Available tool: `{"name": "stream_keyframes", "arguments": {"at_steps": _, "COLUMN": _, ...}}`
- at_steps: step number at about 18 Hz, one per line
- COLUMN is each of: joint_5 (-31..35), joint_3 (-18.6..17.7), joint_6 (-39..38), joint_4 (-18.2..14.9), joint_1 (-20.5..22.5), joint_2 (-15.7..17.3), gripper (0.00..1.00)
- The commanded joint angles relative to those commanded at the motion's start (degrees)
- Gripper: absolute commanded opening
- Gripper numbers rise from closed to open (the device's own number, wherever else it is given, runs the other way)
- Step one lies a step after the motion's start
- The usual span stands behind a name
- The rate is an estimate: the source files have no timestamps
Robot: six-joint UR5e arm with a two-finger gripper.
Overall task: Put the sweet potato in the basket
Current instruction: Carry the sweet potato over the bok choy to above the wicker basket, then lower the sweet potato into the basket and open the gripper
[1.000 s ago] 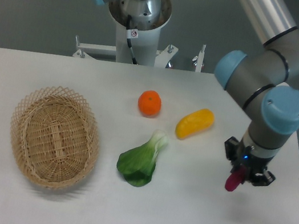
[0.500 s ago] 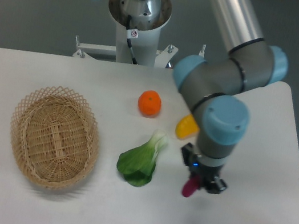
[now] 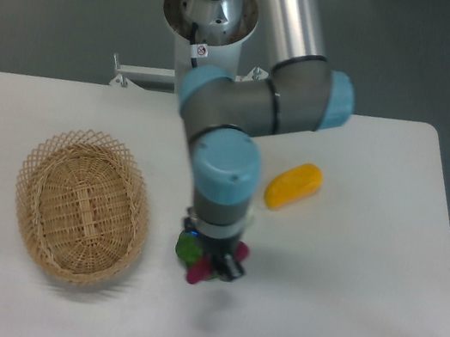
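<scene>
My gripper (image 3: 206, 263) is shut on the sweet potato (image 3: 197, 274), a small magenta tuber that hangs from the fingers above the table, a little right of the basket. The basket (image 3: 83, 205), an oval tan wicker one, stands empty at the left of the table. The gripper is about a hand's width to the right of the basket's right rim. Most of the sweet potato is hidden by the gripper; only its two ends show.
A yellow oblong vegetable (image 3: 293, 186) lies to the right of the arm. A green leafy vegetable (image 3: 187, 249) is mostly hidden under the wrist. The round orange fruit is hidden behind the arm. The robot base (image 3: 205, 34) stands at the back.
The arm has swung left across the table, carrying the sweet potato from the right side, over the green vegetable, toward the basket. It now hides the orange fruit.
</scene>
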Motion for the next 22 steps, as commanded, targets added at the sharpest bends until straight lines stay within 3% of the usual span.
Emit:
{"name": "stream_keyframes", "arguments": {"at_steps": 6, "joint_5": 0.00, "joint_3": -2.29, "joint_6": -3.59, "joint_4": 0.00, "joint_1": -6.06, "joint_2": 0.97, "gripper": 0.29}}
{"name": "stream_keyframes", "arguments": {"at_steps": 15, "joint_5": -0.53, "joint_3": -11.95, "joint_6": -7.72, "joint_4": -0.09, "joint_1": -13.10, "joint_2": 2.90, "gripper": 0.32}}
{"name": "stream_keyframes", "arguments": {"at_steps": 17, "joint_5": -0.97, "joint_3": -13.19, "joint_6": -9.75, "joint_4": 0.26, "joint_1": -13.37, "joint_2": 2.91, "gripper": 0.41}}
{"name": "stream_keyframes", "arguments": {"at_steps": 19, "joint_5": -0.97, "joint_3": -13.37, "joint_6": -10.02, "joint_4": 0.26, "joint_1": -13.63, "joint_2": 2.73, "gripper": 0.61}}
{"name": "stream_keyframes", "arguments": {"at_steps": 21, "joint_5": -0.79, "joint_3": -13.37, "joint_6": -10.11, "joint_4": 0.53, "joint_1": -13.98, "joint_2": 2.38, "gripper": 0.71}}
{"name": "stream_keyframes", "arguments": {"at_steps": 22, "joint_5": -0.79, "joint_3": -13.37, "joint_6": -10.02, "joint_4": 0.62, "joint_1": -13.99, "joint_2": 2.38, "gripper": 0.85}}
